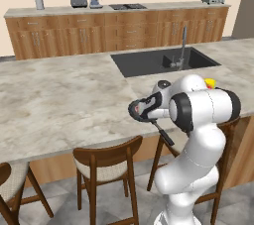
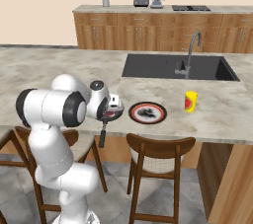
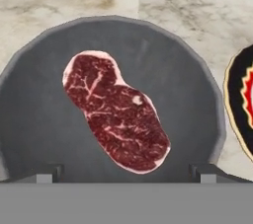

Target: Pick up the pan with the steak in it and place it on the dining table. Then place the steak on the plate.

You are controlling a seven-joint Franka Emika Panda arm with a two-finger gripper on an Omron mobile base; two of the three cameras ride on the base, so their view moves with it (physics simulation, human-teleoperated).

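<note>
The gripper (image 3: 126,171) stands directly above the pan (image 3: 39,119) with its jaws spread wide, one fingertip at each side of the steak (image 3: 116,112); the space between the fingertips and the meat is unobstructed. The pan wall surrounds the steak on all sides. The plate (image 2: 147,112) lies just beside the pan, and the strip of dining table (image 2: 59,65) between them is narrow. The yellow cup (image 2: 190,101) stands beyond the plate, apart from it. The sink (image 2: 163,66) and its faucet (image 2: 190,53) lie farther back. The pan handle (image 2: 103,134) overhangs the table edge above the stools (image 2: 158,151).
</note>
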